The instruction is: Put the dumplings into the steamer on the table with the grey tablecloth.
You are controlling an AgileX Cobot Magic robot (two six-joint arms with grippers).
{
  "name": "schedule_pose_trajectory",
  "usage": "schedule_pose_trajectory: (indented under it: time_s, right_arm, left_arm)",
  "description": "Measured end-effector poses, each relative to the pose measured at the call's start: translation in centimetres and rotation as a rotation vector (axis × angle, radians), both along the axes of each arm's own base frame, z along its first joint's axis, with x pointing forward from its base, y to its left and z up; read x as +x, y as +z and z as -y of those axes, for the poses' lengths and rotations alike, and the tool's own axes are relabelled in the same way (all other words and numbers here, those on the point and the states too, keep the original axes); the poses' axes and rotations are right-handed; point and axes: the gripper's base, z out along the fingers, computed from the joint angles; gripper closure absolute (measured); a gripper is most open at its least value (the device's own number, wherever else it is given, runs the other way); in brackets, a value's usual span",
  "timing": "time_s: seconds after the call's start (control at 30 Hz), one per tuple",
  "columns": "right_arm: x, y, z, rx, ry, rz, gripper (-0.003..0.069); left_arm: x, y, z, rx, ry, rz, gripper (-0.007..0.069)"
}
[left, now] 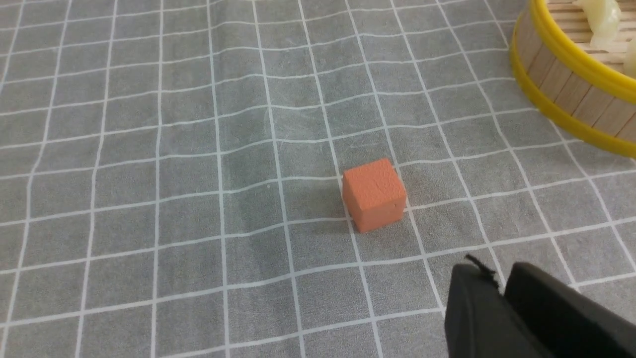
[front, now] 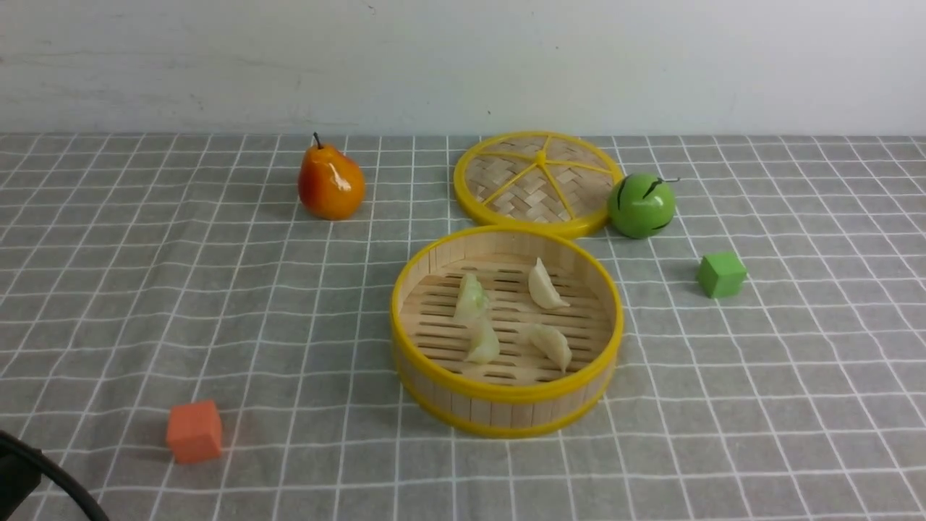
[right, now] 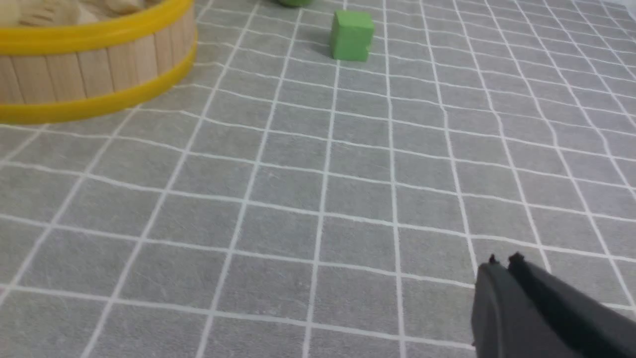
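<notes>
The steamer (front: 506,394) stands in the middle of the table's grey tablecloth (front: 217,289). Several pale dumplings (front: 472,297) lie on its slatted floor. In the left wrist view my left gripper (left: 499,277) hovers over bare cloth near the orange cube, its fingers parted by a narrow gap with nothing between them; the steamer's wall (left: 571,84) and a dumpling (left: 601,22) show at the corner. In the right wrist view my right gripper (right: 504,261) is shut and empty above the cloth, well away from the steamer (right: 99,64). Only my left gripper shows in the front view, at the bottom-left corner.
An orange cube (front: 194,431) (left: 373,194) sits front left, a green cube (front: 721,273) (right: 352,36) right of the steamer. Behind it lie the woven yellow lid (front: 537,181), a green round fruit (front: 642,205) and an orange pear (front: 330,184). A wall closes the back.
</notes>
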Motion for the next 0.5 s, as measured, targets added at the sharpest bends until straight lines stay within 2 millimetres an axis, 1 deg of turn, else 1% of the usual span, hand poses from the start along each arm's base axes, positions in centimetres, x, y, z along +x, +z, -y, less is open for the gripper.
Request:
schedule_pose_trajectory:
  time_s: [0.5]
  right_arm:
    - [-0.03,-0.03,0.05,-0.019,-0.003,-0.006,0.0619]
  left_arm:
    - [0.00,-0.04,-0.02,0.002,0.002,-0.004,0.0523]
